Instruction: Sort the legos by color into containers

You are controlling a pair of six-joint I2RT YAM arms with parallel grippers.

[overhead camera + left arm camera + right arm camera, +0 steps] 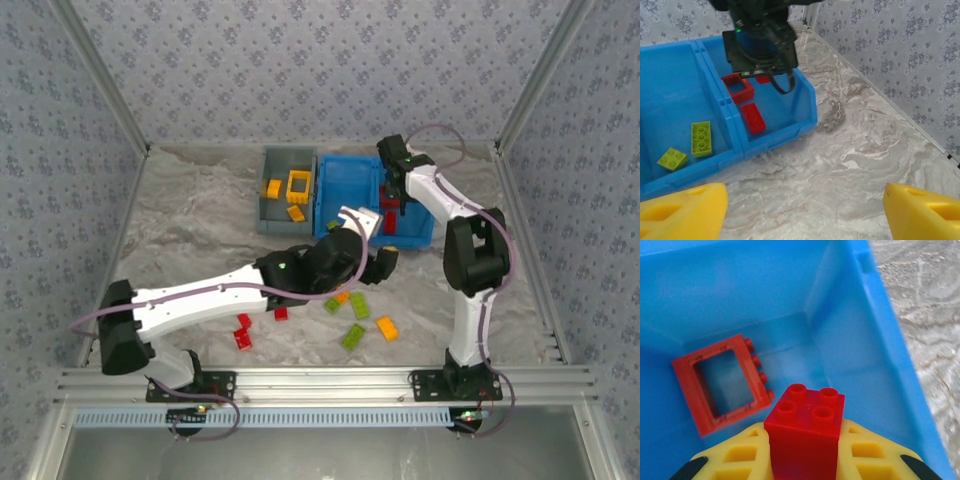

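Here, blue bin (pixel 805 111) holds 2 greens (pixel 701 138), reds (pixel 753 118); right jaws grip red brick (pixel 805 435), left jaws wide.

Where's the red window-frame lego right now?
The red frame lies flat in the right compartment of the blue bin. In the right wrist view it sits just left of the red brick that the right gripper holds.

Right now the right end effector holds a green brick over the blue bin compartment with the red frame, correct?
No. The brick in the right end effector is red, not green; the right wrist view shows it. It does hang over the blue bin compartment with the red frame.
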